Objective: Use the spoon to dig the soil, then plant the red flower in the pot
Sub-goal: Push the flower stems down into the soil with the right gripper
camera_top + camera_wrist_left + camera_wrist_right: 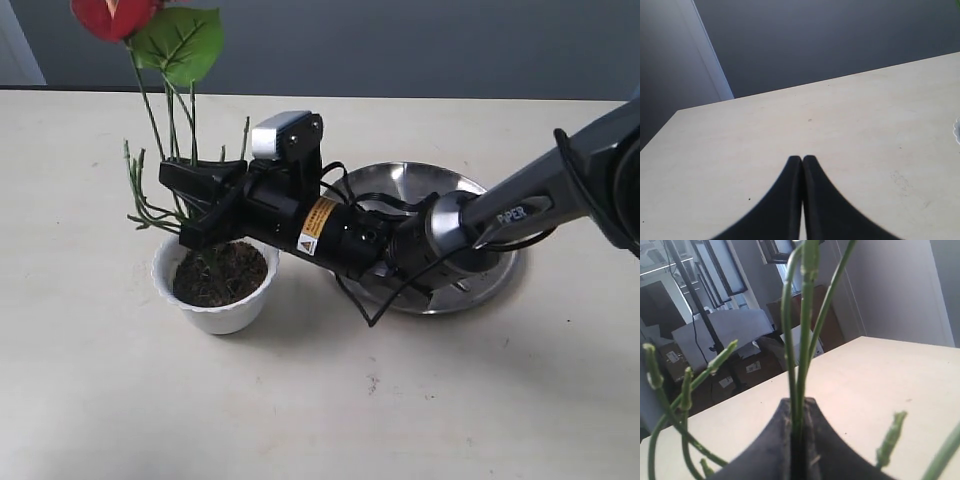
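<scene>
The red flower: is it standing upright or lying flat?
Upright. The red flower rises on stems above the pot, with the right tool shut on those stems.

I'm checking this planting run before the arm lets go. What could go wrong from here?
1. The right tool grips the red flower by its thin stems just above the soil. If they aren't seated deep enough, the top-heavy bloom and leaf could topple on release.
2. The tool hangs over the small pot; pulling away sideways might tip it or drag the stems out.
3. Loose side stems near the tool could snag.
</scene>
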